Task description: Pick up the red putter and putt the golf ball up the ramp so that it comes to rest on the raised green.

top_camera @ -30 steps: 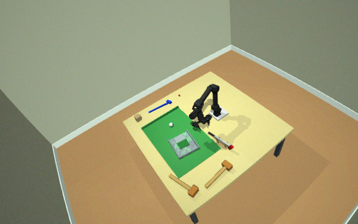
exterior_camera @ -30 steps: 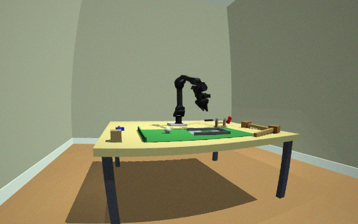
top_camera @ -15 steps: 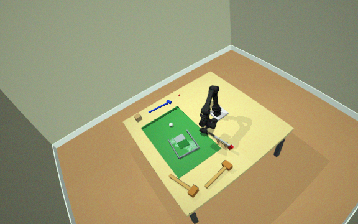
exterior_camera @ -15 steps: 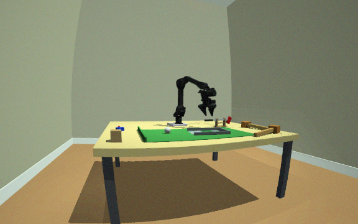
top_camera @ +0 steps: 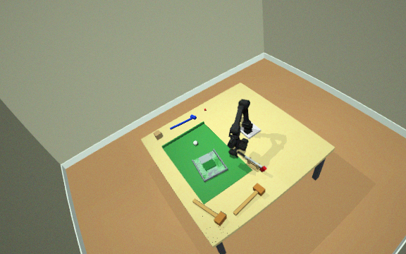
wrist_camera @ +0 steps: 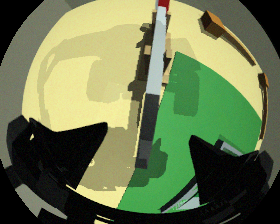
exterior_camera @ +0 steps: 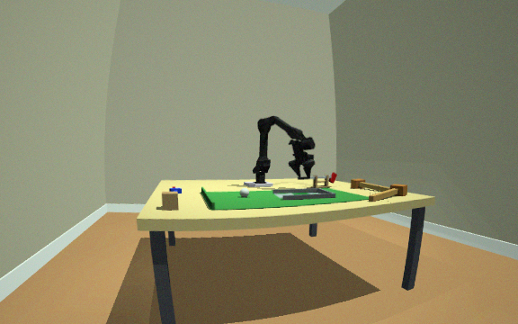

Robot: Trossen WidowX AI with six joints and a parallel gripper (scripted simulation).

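Black parallel-jaw gripper [top_camera: 233,152], jaws wide apart, empty, poised above slim grey-shafted red-headed putter [top_camera: 254,164] on wooden rack.

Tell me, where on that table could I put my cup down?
Bare room lies on the table right of the arm's base, and between the blue putter and the arm's base. It is crowded around the red putter and mallets.
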